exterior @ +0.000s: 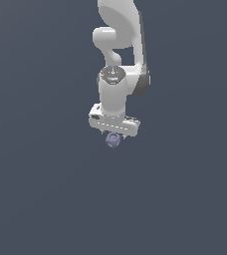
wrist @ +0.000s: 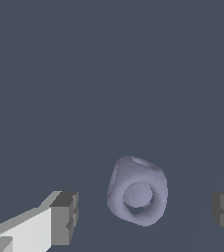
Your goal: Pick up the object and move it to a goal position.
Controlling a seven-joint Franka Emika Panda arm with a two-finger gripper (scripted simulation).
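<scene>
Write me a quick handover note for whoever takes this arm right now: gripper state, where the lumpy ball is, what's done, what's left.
Gripper: open, fingers either side of the ball with clear gaps; not touching it.
Ball: pale lavender-grey, sitting between the fingers; in the exterior view it shows just below the white gripper bar.
Done: arm is lined up over the ball.
Left: close on it, lift it, carry it to the goal. No goal marker shows in either view, so I can't say where that is.

Glossy white arm (exterior: 116,94) (dark grey joints), grey-padded gripper (exterior: 114,133)
</scene>
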